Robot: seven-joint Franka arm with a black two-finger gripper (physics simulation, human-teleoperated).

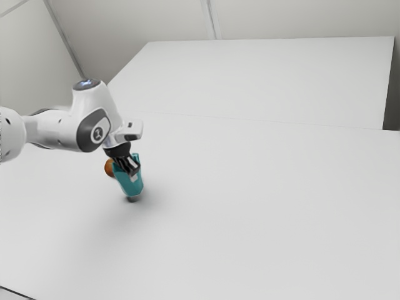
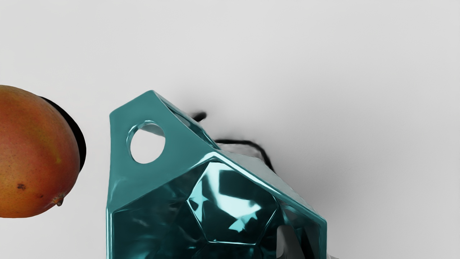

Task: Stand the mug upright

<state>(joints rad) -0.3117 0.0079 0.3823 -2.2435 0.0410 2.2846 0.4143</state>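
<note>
The teal mug (image 1: 131, 187) is held tilted by the gripper (image 1: 132, 171); an orange fruit (image 1: 109, 167) is seen toward the exterior view's left.

Setting: white work surface (image 1: 269, 212), pale walls (image 1: 131, 22), soft light.
Surface is matte and smooth; a faint seam (image 1: 250, 120) crosses it in the exterior view, with a second white expanse (image 1: 269, 78) beyond. Grey vertical strip (image 1: 211, 19) on back wall; slanting dark-grey strip (image 1: 61, 40) towards the exterior view's left. Lighting diffuse, shadows soft-edged; no windows noted.
</note>
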